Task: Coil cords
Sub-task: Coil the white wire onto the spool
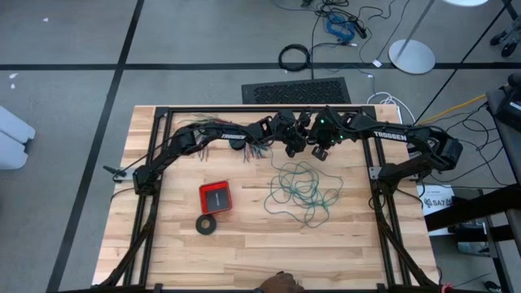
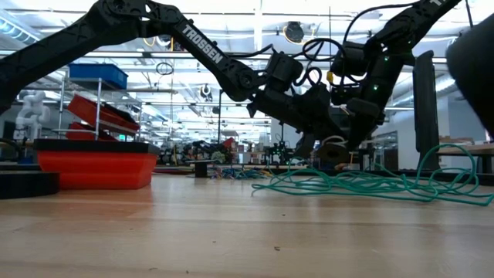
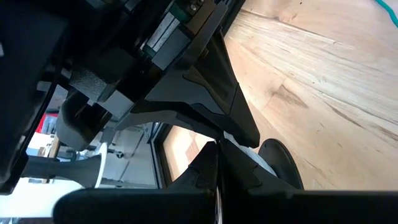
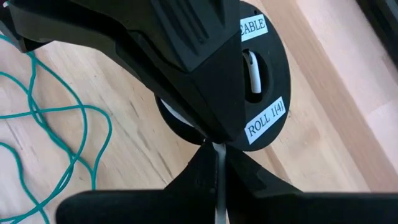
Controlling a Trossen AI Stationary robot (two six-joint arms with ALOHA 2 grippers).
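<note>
The teal-green wire (image 1: 305, 191) lies in a loose tangle on the table's middle right; it also shows in the low view (image 2: 370, 184). The white cord's black round piece is a spool (image 4: 264, 81) with white labels, and white cord (image 4: 251, 71) shows in its slot. The spool sits at the far middle, where both grippers meet tip to tip. My right gripper (image 4: 217, 155) is shut, with a pale strip of cord between its fingers. My left gripper (image 3: 217, 155) is shut, its tips beside the spool's white winding (image 3: 244, 151). My right gripper pinches a thin pale strip, the white cord (image 4: 219, 180), between its two fingers, right beside the spool's rim. My left gripper's tips stand against the spool's winding and the right gripper's tip; I cannot tell whether it touches them or holds any cord.
A red box (image 1: 216, 197) and a black tape-like ring (image 1: 207, 225) lie left of the tangle. A fanned bundle of many-coloured wires (image 1: 244, 150) lies under the left arm. The black frame rails (image 1: 155, 187) run along both sides.
</note>
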